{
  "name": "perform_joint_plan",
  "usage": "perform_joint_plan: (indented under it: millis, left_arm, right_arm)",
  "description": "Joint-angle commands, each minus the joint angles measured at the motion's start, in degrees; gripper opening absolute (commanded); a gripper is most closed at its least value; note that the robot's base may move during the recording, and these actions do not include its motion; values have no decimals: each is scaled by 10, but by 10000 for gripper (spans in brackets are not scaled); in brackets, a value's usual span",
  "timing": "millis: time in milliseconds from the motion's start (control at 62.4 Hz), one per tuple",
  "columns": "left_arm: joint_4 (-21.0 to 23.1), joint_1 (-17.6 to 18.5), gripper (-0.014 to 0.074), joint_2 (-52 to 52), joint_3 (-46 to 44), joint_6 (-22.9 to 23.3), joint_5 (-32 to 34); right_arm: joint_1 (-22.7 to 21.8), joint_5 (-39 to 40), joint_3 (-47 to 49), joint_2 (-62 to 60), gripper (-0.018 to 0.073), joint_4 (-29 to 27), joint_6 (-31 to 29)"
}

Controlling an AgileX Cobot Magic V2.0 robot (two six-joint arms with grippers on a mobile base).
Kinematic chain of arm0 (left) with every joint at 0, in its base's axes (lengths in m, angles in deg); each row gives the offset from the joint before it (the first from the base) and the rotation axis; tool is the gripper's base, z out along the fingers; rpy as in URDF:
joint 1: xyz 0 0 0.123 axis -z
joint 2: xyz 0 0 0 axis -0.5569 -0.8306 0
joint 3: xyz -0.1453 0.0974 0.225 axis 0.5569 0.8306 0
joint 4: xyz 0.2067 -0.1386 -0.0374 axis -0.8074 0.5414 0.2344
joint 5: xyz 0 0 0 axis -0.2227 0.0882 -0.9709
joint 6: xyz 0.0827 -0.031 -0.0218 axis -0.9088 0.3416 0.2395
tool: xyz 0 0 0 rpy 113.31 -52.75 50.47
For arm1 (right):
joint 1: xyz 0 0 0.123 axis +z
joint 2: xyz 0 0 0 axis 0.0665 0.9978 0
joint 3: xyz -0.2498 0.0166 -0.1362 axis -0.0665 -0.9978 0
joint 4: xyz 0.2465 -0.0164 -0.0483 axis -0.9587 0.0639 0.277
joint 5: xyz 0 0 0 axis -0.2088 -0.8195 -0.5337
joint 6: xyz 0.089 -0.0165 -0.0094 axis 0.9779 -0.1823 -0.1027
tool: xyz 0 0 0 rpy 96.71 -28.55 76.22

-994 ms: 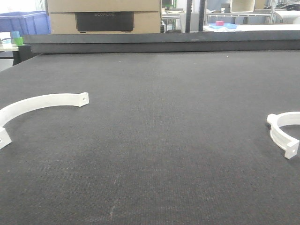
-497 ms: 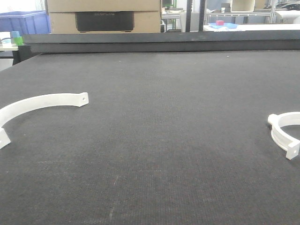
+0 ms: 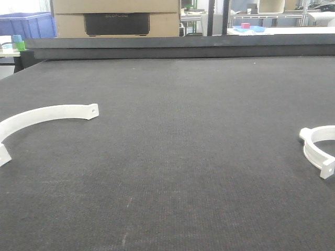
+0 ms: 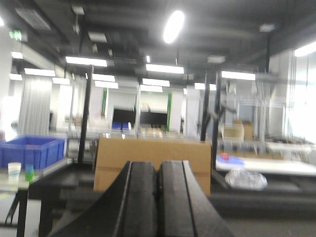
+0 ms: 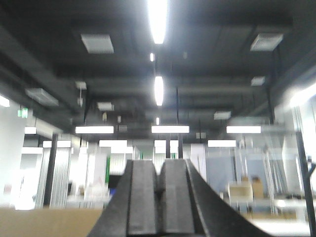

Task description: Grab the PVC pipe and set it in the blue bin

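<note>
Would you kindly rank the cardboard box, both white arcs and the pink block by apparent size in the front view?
1. cardboard box
2. left white arc
3. right white arc, partly cut off by the frame, so unsure
4. pink block

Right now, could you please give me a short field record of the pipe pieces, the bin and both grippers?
surface: black mat table
left PVC half-ring: white, lying flat near the left edge
right PVC half-ring: white, near the right edge, partly out of frame
blue bin: beyond the table's far left corner
left gripper: shut, holding nothing
right gripper: shut, holding nothing
</note>
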Motion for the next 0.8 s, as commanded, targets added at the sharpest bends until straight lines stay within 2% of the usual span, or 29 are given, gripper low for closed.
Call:
perform_joint_plan:
  millis: [0,80,192,417,593,786]
  left_arm:
    - [2,2,-111,-44,-60,-1,-90]
    - [2,2,-111,-87,-110,-1,-161]
    - [2,2,-111,-147,-160,-1,-246]
    - [48,2,-111,-265,-187,-1,-371]
    - [51,2,-111,-332,-187,-1,-418]
    - [51,2,-111,-394,-187,-1,-421]
  right_arm:
    - [-3,-117,55,30,-168,-4,-5]
    - [-3,-231,99,66,-168,-7,-5]
    - [-3,-346,139,119,-168,-7,-5]
    - [-3,-497,153,254,-168,-7,-5]
    - [-3,-604,153,354,-168,-7,-5]
    - [-3,-630,153,432,-168,-7,-5]
